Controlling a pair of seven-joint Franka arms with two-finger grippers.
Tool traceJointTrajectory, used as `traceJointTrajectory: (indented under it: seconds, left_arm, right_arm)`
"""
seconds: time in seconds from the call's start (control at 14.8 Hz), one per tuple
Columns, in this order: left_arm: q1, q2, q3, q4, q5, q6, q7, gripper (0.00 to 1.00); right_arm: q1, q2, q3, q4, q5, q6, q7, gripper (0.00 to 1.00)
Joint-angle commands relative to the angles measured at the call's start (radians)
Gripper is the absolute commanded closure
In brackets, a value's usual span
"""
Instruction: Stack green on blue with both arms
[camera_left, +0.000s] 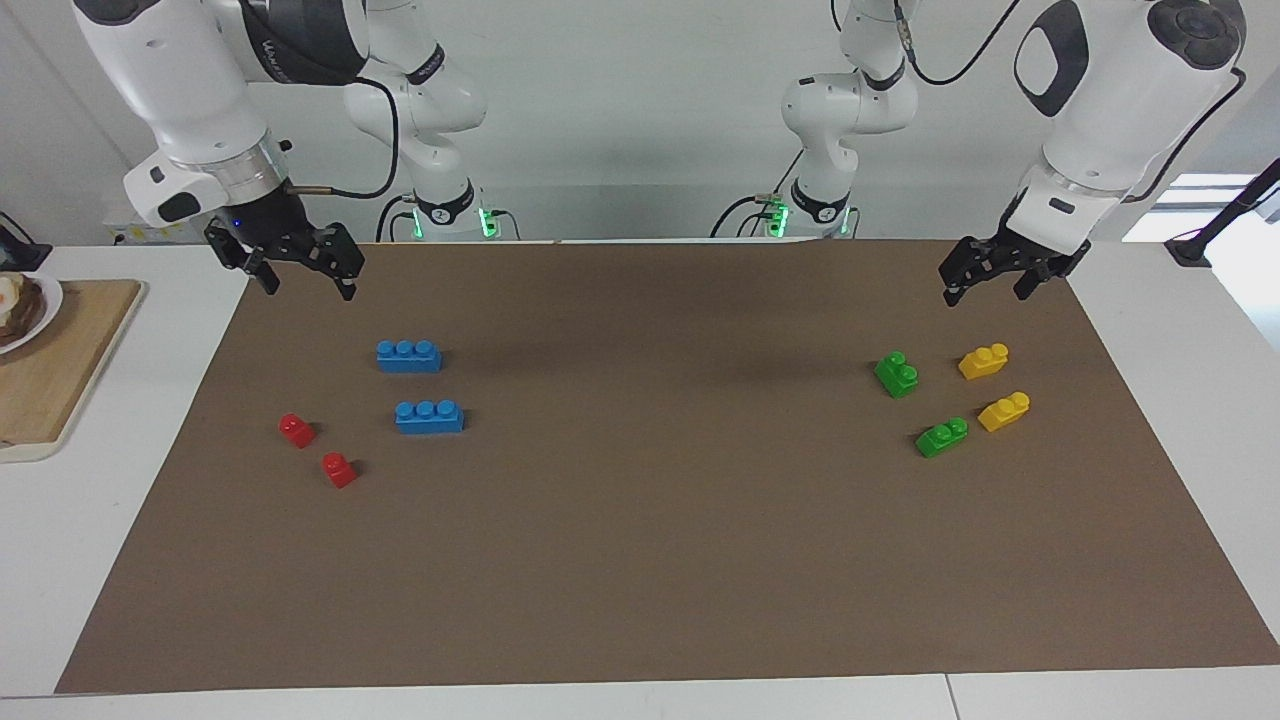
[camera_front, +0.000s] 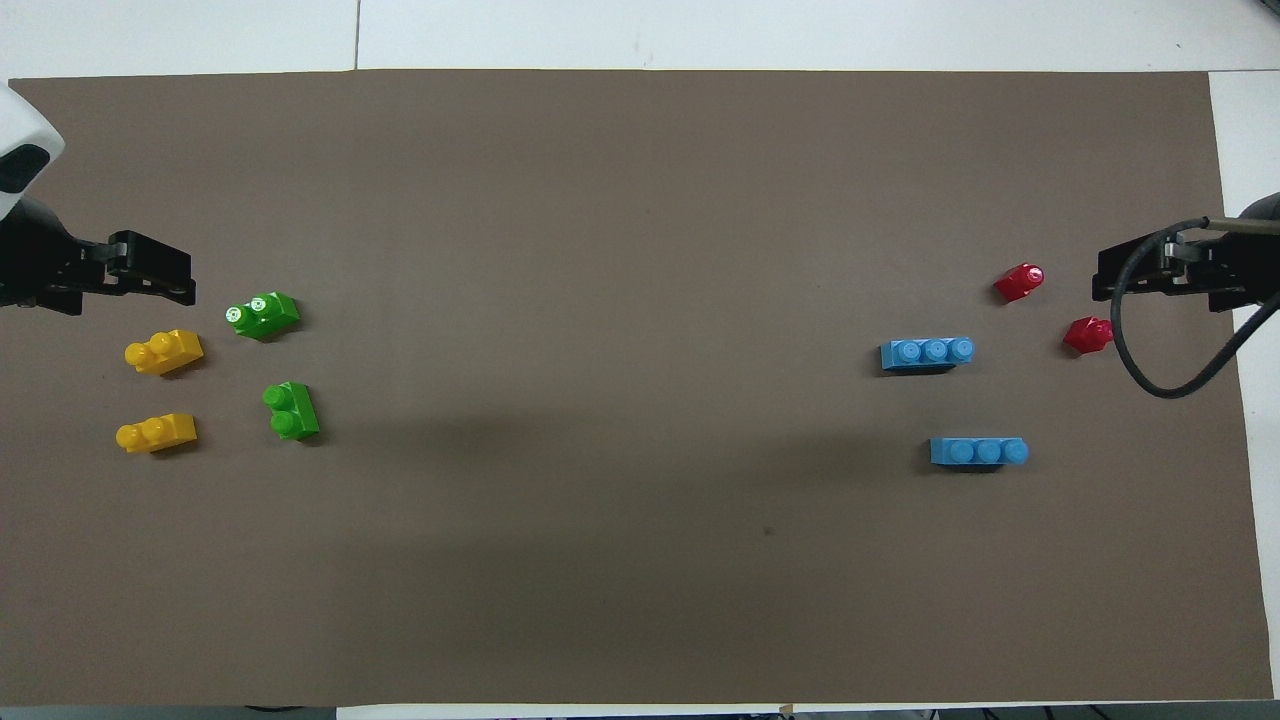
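Two green two-stud bricks lie on the brown mat (camera_left: 640, 560) toward the left arm's end: one (camera_left: 897, 374) (camera_front: 291, 410) nearer to the robots, the other (camera_left: 941, 437) (camera_front: 263, 314) farther. Two blue three-stud bricks lie toward the right arm's end: one (camera_left: 409, 356) (camera_front: 978, 452) nearer, the other (camera_left: 429, 416) (camera_front: 927, 353) farther. My left gripper (camera_left: 990, 285) (camera_front: 165, 275) hangs open and empty in the air above the mat's edge by the green bricks. My right gripper (camera_left: 305, 280) (camera_front: 1125, 275) hangs open and empty above the mat's edge by the blue bricks.
Two yellow two-stud bricks (camera_left: 983, 361) (camera_left: 1004, 411) lie beside the green ones. Two small red bricks (camera_left: 296, 429) (camera_left: 339, 469) lie beside the blue ones. A wooden board (camera_left: 50, 370) with a plate (camera_left: 25, 310) sits off the mat at the right arm's end.
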Motion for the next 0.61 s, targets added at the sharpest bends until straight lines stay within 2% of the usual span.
traceJointTrajectory:
  seconds: [0.0,0.54]
  left_arm:
    - [-0.009,-0.002,0.006,0.012,0.008,-0.009,0.009,0.00]
    - [-0.010,-0.022,0.010,0.002,0.017,-0.003,0.018,0.00]
  right_arm:
    - [0.001,0.003,-0.001,0.010,-0.006,-0.007,0.008,0.02]
    - [0.000,0.003,-0.001,0.009,-0.006,-0.007,0.008,0.01]
